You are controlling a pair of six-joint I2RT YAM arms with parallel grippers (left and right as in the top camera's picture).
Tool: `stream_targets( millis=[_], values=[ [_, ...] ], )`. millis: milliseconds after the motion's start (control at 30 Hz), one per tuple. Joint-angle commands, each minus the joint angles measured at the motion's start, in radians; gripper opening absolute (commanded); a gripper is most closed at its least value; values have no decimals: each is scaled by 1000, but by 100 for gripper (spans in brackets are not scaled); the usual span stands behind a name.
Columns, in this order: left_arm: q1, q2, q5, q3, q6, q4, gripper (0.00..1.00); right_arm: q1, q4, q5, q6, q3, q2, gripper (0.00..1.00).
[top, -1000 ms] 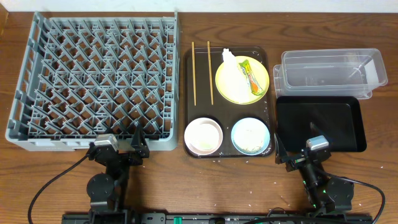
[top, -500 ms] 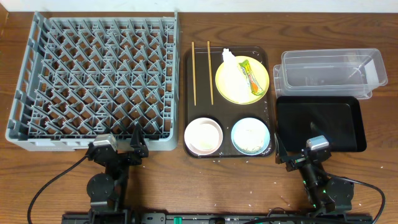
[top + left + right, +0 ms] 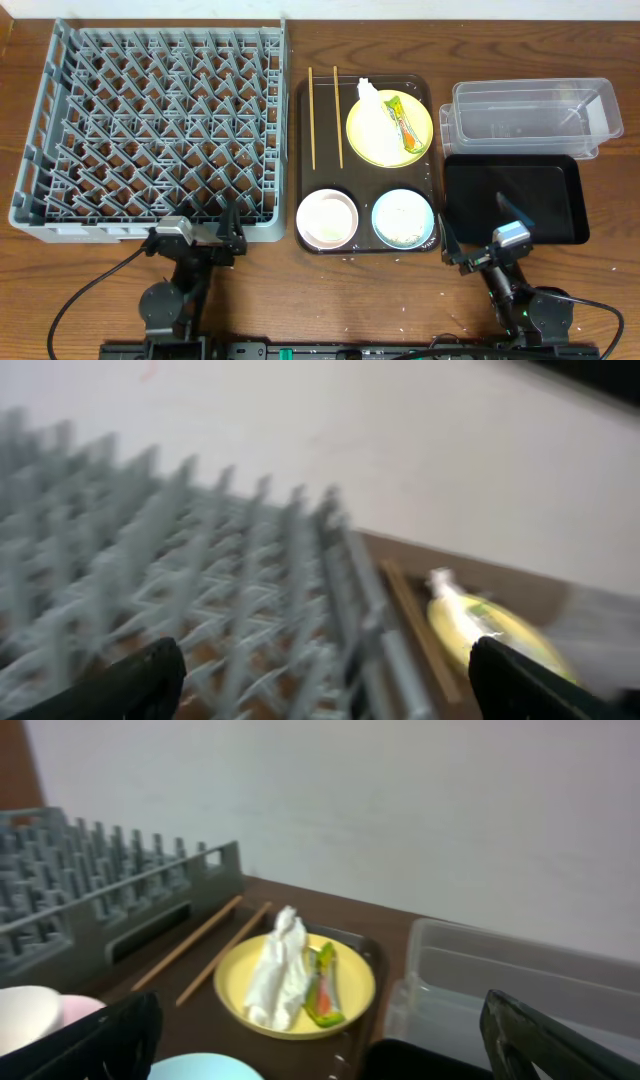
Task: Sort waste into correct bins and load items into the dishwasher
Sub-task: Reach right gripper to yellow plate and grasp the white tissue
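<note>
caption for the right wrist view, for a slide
Open right gripper faces a yellow plate bearing a napkin and sachet.

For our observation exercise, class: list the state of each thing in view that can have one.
dish rack: empty
plate: holds napkin and sachet
light-blue bowl: upright, scraps inside
cream-white bowl: upright, empty
clear tub: empty
black tray: empty
left gripper: open, empty
right gripper: open, empty
</note>
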Motion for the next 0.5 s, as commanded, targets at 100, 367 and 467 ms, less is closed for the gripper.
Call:
stream_targets(
  millis=[100,367,467],
  values=[
    [-5,11,142,129,-15,50,92,-10,-26,-45,84,89,45,99],
    [-5,268,142,480,-8,-175,92,-10,-146,-91,98,455,415,99],
    [-5,467,182,691,-8,-355,92,-10,-326,-172,98,702,671,99]
  ],
)
